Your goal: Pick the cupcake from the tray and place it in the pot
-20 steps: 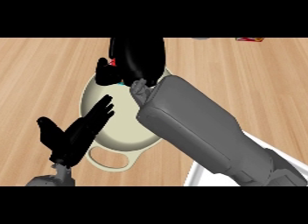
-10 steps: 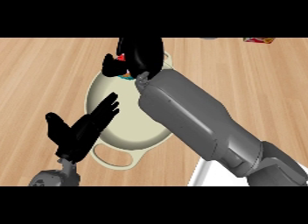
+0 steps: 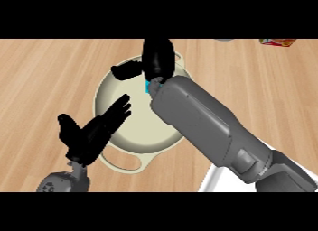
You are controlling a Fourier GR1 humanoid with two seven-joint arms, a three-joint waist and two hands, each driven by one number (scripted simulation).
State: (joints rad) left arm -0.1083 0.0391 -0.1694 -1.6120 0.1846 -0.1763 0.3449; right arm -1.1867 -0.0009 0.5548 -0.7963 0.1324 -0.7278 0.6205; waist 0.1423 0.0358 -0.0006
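The cream pot sits mid-counter with a loop handle at its near rim. My right hand hovers over the pot's far side, fingers straight and thumb spread to the left. Of the cupcake, only a teal sliver shows, under the heel of that hand inside the pot's outline; the rest is hidden by the hand and forearm. I cannot tell whether the hand touches it. My left hand rests open, fingers up, over the pot's near-left rim.
A white tray corner shows at the lower right, under my right forearm. A red and yellow packet and a grey object lie at the far right edge. Wooden counter surrounds the pot.
The cupcake's red top, seen between thumb and fingers earlier, no longer shows; the thumb now stands apart from the fingers. The view has shifted so the pot sits further right.
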